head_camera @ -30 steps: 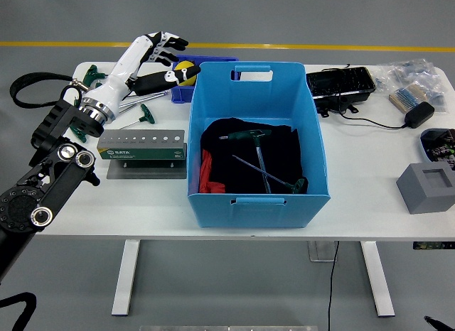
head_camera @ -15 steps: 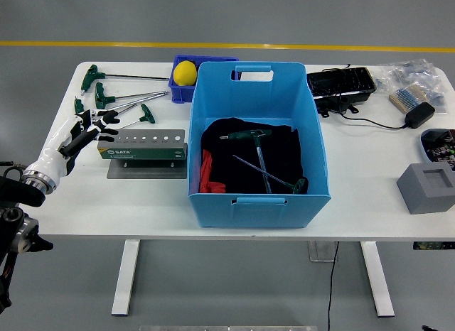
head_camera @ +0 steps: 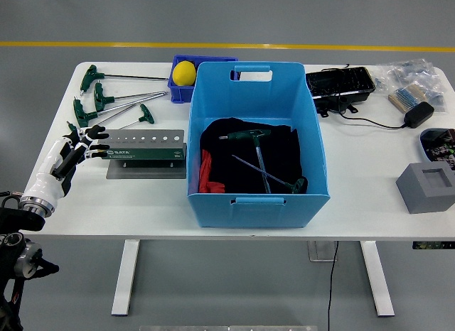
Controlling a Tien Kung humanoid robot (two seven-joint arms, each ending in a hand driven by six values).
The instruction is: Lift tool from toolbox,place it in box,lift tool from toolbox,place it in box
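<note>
— Left hand [head_camera: 73, 150]?
— Low at the table's left edge, white forearm rising from the lower left corner, fingers spread and loose, holding nothing. Fingertips just beside the left end of the green tool holder [head_camera: 141, 147], not clearly touching it.
— Right hand?
— Nowhere in the head view.
— Tools?
— Two green-handled T-handle wrenches [head_camera: 259, 159] lying crossed on black cloth [head_camera: 249, 157] inside the big blue box [head_camera: 257, 145], with a bit of red showing at the cloth's left edge. More T-handle wrenches [head_camera: 114, 98] spread on the white table [head_camera: 355, 182] behind the holder, most with handles to the left, shafts pointing right toward a small dark-blue bin [head_camera: 186, 81].
— Inside that bin?
— A yellow ball [head_camera: 185, 72], sitting against the far-left corner of the blue box.
— Holder itself?
— Upright on a grey base plate, a row of holes along its face, all looking empty from here; just left of the blue box.
— Right side of the table?
— A black case [head_camera: 341, 84] with a cable running to a black adapter [head_camera: 419, 115], clear bags of small parts [head_camera: 409, 75] at the far corner, a grey foam block [head_camera: 426, 187] with a square recess near the front edge, and a dark tray cut off by the right edge.
</note>
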